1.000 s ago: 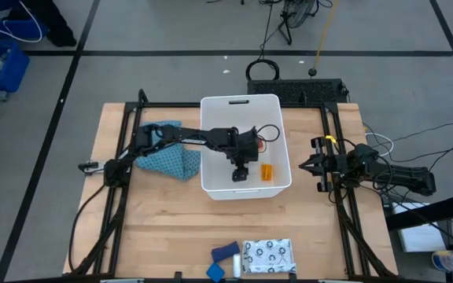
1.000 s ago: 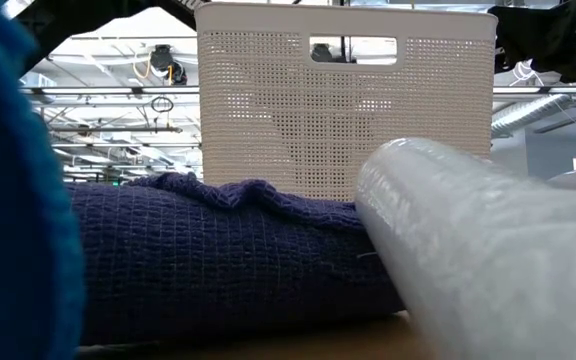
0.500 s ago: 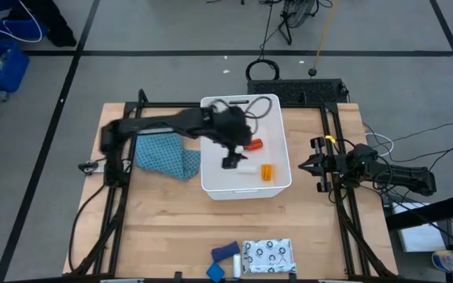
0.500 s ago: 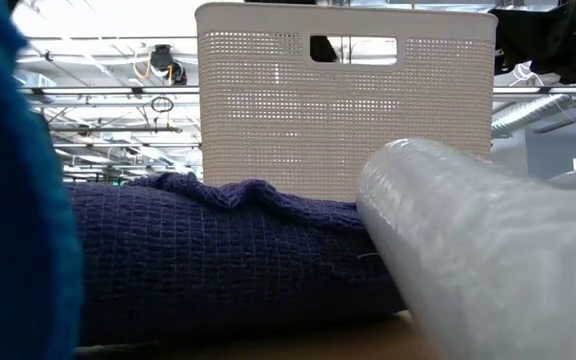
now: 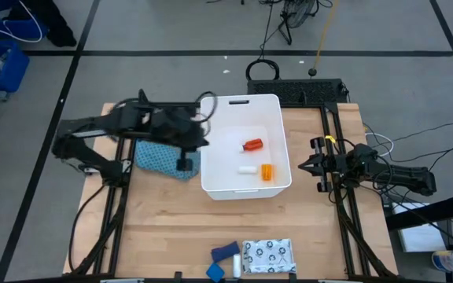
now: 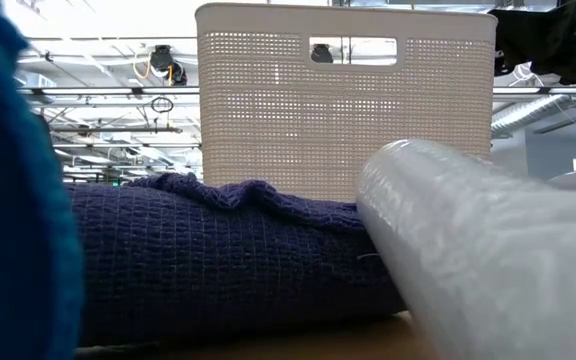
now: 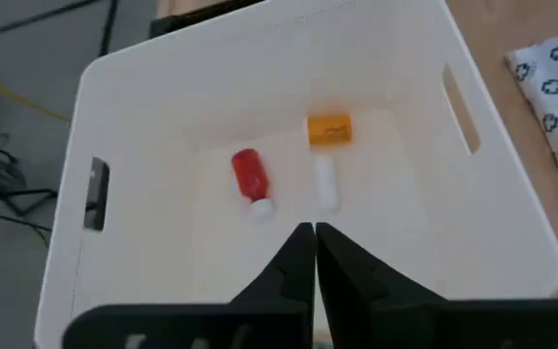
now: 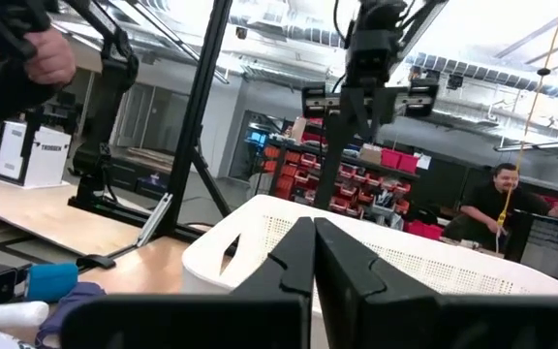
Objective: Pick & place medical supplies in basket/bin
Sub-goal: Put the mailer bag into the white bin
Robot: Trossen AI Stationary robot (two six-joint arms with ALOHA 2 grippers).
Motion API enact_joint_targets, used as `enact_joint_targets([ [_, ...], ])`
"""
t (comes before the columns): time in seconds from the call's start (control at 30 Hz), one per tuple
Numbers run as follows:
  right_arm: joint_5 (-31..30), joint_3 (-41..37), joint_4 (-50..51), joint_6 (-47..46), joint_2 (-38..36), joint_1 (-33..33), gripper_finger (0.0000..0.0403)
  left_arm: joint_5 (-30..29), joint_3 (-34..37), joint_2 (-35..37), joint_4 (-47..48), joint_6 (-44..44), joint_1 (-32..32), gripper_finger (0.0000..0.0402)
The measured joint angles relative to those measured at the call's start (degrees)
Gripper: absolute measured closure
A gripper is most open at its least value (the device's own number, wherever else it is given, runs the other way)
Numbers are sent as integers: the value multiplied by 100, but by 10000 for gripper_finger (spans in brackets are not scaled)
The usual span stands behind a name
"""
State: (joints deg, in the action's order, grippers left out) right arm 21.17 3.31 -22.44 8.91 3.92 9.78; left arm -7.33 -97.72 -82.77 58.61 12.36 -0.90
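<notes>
The left pincer [image 5: 184, 163] has just swung out of the white bin [image 5: 215, 187] toward nine o'clock and now hangs over the teal patterned cloth [image 5: 157, 161] beside the bin's left wall; its fingers are pressed together and carry nothing. A white tube [image 5: 247, 168] that was not lying free a second ago now rests on the bin floor, so that drop looks finished. The bin now holds three supplies: one red bottle with white cap [image 5: 252, 145], one orange pill bottle [image 5: 267, 173] and the one white tube. At six o'clock on the counter [image 5: 156, 228] wait two blue pieces [image 5: 225, 251], one flat white patterned pouch [image 5: 269, 256] and, seemingly, one small white item between them. The right pincer [image 5: 318, 167] waits at three o'clock, fingers together, empty.
</notes>
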Motion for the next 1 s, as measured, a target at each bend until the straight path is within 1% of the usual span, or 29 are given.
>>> enact_joint_targets([
  [0.07,0,0,0,-44,0,0,403,-47,512,430,-368,-68,44,396],
  [0.17,0,2,-2,-50,0,0,403,20,1493,1161,-1431,-185,38,397],
  [0.33,0,1,-1,-50,0,0,403,852,3257,2216,-3226,-249,-38,398],
  [0.43,-1,1,-1,-52,0,0,403,874,4192,2699,-4061,-421,-47,399],
  [0.5,-2,0,0,-72,0,0,403,831,4649,3034,-4448,-593,-45,399],
  [0.6,-2,0,-1,-70,0,0,403,746,5245,3561,-4773,-785,-44,400],
  [0.73,-2,0,-1,-58,0,0,403,964,6059,4158,-5243,-904,-47,400],
  [0.83,-4,0,0,-41,0,0,403,1012,6781,4467,-5966,-1060,-46,400],
  [1.0,-2,0,0,-31,0,0,403,1191,7857,4737,-7616,-1269,-42,400],
])
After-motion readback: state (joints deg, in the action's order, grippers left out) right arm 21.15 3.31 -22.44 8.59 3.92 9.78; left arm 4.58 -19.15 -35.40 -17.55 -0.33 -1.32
